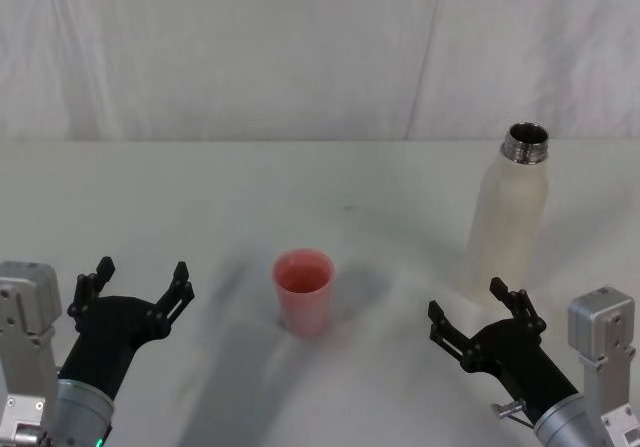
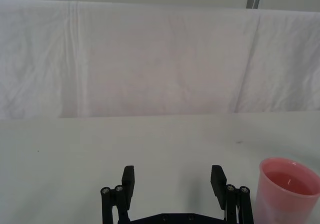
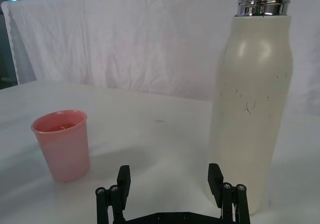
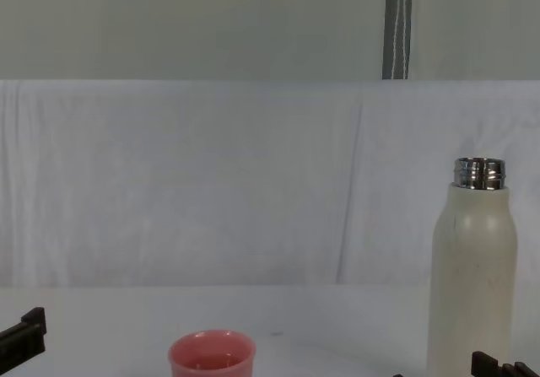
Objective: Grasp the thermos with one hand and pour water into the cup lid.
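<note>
Nearest you, your left end effector [image 1: 136,287] hovers low over the white table [image 1: 200,197], its black fingers [image 2: 128,180] spread apart with nothing between them; it sits well to the left of the small round pink plastic cup lid [image 1: 303,291]. Your right end effector [image 1: 484,316] is at about the same depth on the other side of that cup lid, its fingers [image 3: 215,178] likewise parted and empty. In the right wrist view the tall cream-white matte thermos [image 3: 251,108] stands just beyond those fingers, near one of them but not between them. The cup lid stands upright between the two end effectors, a little farther out than their tips, with its open mouth up. The thermos stands upright to the right of the cup lid and somewhat farther back, well apart from it, its shiny threaded steel neck [image 1: 526,143] uncapped. Behind the cup lid and thermos, a white cloth backdrop [image 4: 211,183] hangs along the far edge of the table.
</note>
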